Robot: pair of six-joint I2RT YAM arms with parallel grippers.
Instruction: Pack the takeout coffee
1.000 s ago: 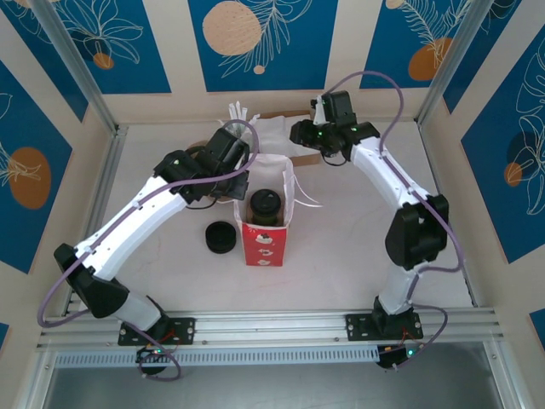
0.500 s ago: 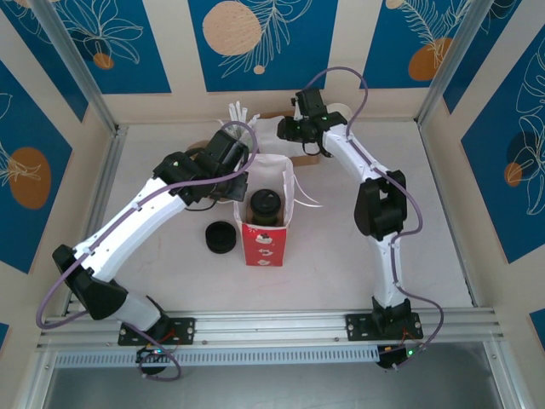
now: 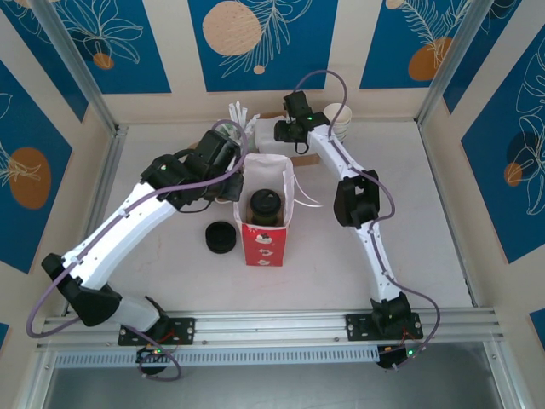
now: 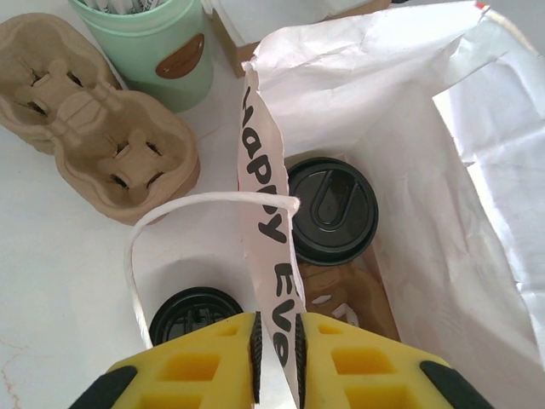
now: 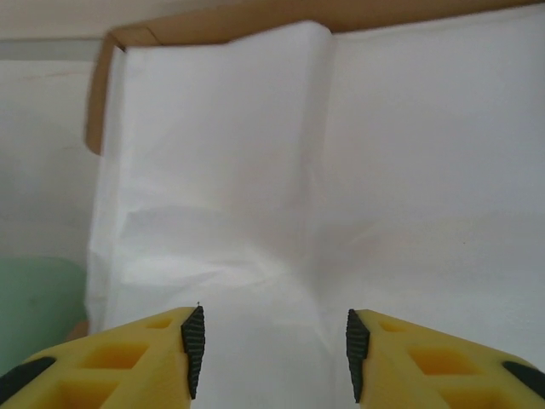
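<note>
**Top view.**
- Takeout coffee: one, upright inside the red bag, lid up.
- Handling, as you should judge it: light but possibly liquid-filled, with a soft paper wall that dents under a hard squeeze. The plastic lid is slick and could pop off, so take it round the body below the lid, never by the lid.
- Red bag: one.
- Loose black lids: one stack on the tabletop, just beside the bag.
- Lidless cups: one stack at the back.

**Left wrist view.**
- Left gripper: fingers slightly open above the bag's thin paper wall.
- The coffee stands just beyond that wall, inside the bag.

**Right wrist view.**
- Right gripper: fingers released and empty, over white paper.
</note>
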